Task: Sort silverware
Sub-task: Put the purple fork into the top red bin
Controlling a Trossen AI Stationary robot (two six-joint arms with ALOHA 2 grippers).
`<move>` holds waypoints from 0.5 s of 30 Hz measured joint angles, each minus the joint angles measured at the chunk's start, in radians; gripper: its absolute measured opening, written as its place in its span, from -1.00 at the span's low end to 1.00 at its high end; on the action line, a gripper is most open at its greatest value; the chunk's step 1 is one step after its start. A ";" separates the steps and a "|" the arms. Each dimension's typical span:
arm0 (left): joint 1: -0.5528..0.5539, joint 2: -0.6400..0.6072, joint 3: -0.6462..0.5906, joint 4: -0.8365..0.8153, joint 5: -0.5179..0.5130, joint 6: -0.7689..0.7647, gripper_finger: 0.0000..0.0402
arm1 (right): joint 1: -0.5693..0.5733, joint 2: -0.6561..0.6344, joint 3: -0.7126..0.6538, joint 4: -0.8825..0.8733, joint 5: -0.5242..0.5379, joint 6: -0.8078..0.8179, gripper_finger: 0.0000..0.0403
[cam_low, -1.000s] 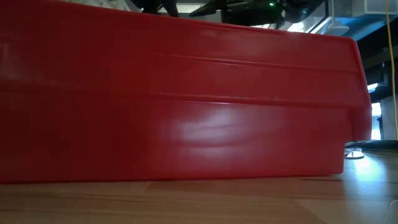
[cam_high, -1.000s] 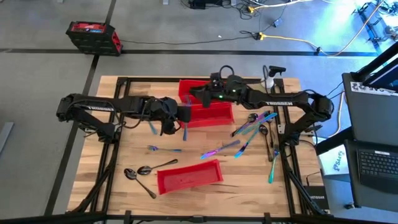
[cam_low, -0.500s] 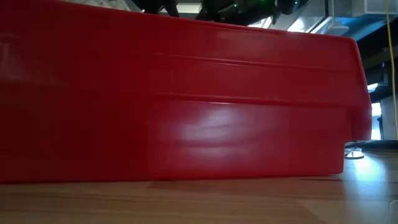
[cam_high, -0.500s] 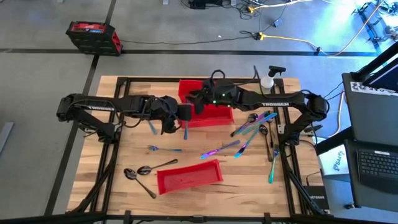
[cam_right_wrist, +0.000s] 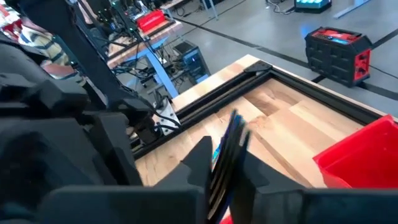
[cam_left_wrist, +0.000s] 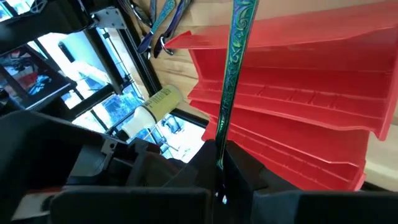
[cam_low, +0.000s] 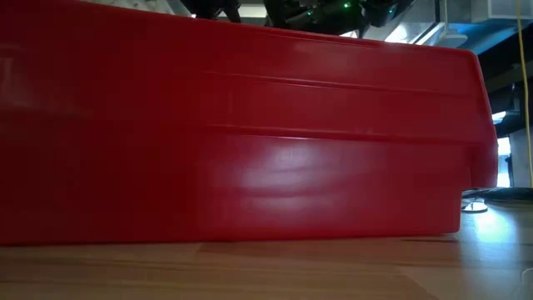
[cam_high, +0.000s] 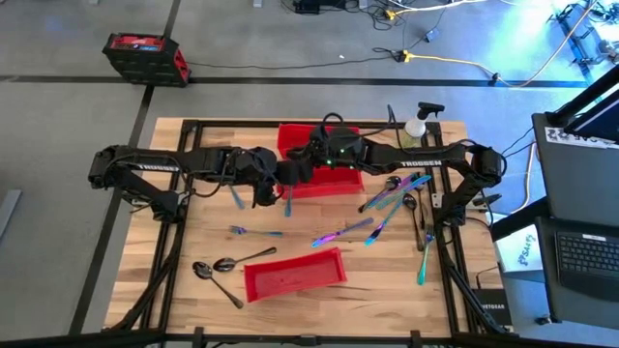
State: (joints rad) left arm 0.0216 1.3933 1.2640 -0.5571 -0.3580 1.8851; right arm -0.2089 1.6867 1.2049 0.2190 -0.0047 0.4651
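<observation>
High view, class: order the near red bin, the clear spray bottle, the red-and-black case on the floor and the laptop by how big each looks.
1. Laptop, though it is cut off at the picture's edge.
2. Red-and-black case and near red bin: too alike to rank.
3. Clear spray bottle.

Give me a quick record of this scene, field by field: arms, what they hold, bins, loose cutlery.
left gripper: shut on a teal utensil, beside the far red bin
right gripper: shut on the same teal utensil, over the far bin's left end
near red bin: front of table
loose silverware: mostly right side
dark spoons: front left
spray bottle: far right corner
</observation>
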 joint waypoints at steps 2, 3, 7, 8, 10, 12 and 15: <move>0.006 0.000 0.000 0.001 -0.002 -0.010 -1.00 | 0.000 0.000 0.000 0.009 -0.004 0.007 -0.96; 0.006 0.000 0.000 0.002 -0.005 -0.012 -1.00 | 0.000 0.000 0.000 0.014 -0.005 0.007 -0.97; 0.018 0.000 0.000 0.005 -0.004 -0.039 -1.00 | -0.001 0.000 0.004 0.018 -0.018 0.022 -0.99; 0.020 0.000 0.000 0.006 -0.004 -0.045 -1.00 | -0.001 0.000 0.005 0.018 -0.021 0.023 -0.99; 0.022 0.000 0.000 0.008 -0.010 -0.052 -0.99 | -0.002 0.000 0.006 0.018 -0.022 0.020 -1.00; 0.021 0.000 0.000 0.019 -0.018 -0.077 -0.96 | -0.006 0.000 0.006 0.016 -0.022 0.019 -1.00; 0.009 0.000 0.000 0.071 -0.022 -0.123 -0.88 | -0.022 -0.002 0.008 0.016 -0.054 0.024 -1.00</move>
State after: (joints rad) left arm 0.0308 1.3933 1.2640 -0.4865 -0.3802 1.7616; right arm -0.2306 1.6846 1.2125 0.2348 -0.0586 0.4895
